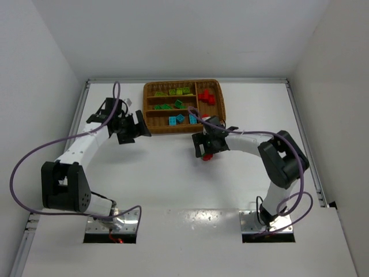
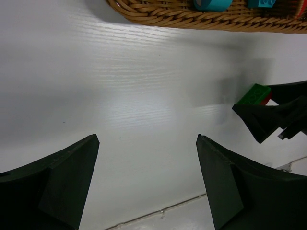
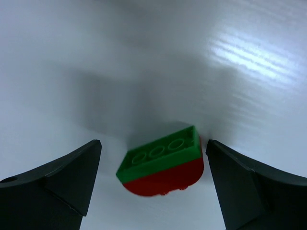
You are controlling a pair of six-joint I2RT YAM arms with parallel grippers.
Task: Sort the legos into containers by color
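Note:
A dark green brick stacked on a red brick (image 3: 162, 165) lies on the white table between the spread fingers of my right gripper (image 3: 153, 143), which is open and does not touch it. From above, this gripper (image 1: 207, 152) hovers over the stacked brick (image 1: 209, 156) just in front of the wicker tray (image 1: 151, 108). The tray holds lime-yellow bricks (image 1: 179, 91) in the top slot, dark green ones (image 1: 170, 105) in the middle, cyan ones (image 1: 181, 119) in the bottom, and red ones (image 1: 207, 97) in the upright slot. My left gripper (image 1: 138, 131) is open and empty at the tray's left front corner.
In the left wrist view the open left gripper (image 2: 146, 139) is above bare table, with the tray's front rim (image 2: 158, 14) at the top and the right gripper's fingers (image 2: 268, 117) around the stacked brick (image 2: 254, 94) at the right. White walls enclose the table.

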